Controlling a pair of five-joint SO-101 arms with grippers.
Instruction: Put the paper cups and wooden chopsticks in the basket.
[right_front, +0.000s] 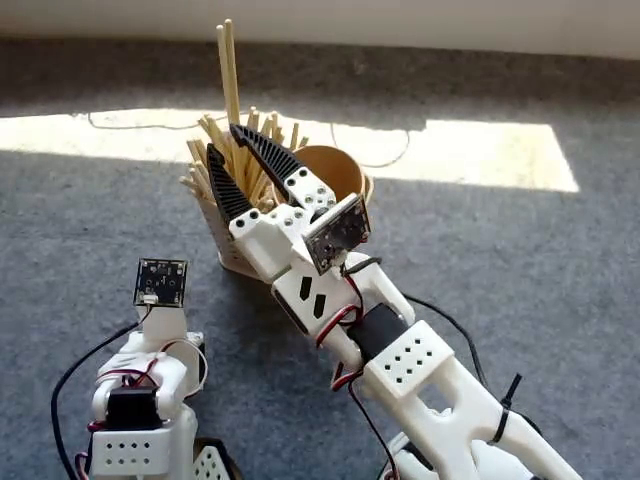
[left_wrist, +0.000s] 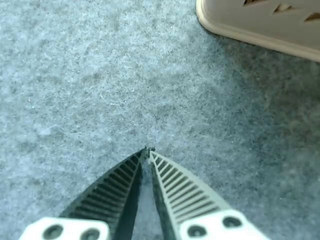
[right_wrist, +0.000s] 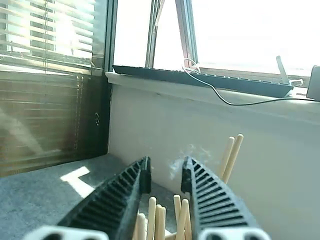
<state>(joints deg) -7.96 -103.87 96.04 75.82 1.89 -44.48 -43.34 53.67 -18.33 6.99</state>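
The basket (right_front: 228, 252) could be tipped if chopsticks (right_front: 250, 170) are snagged by the released right gripper (right_front: 221, 137); the left gripper (left_wrist: 148, 150) is clenched empty.

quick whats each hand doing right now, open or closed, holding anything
left hand: closed, holding nothing, above the carpet
right hand: open, holding nothing, above the chopsticks standing in the basket

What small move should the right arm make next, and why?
Probably lift the right gripper straight up and away from the basket. Its jaws stand open and empty above the wooden chopsticks, which already stand in the basket beside a paper cup, so nothing seems left to release.
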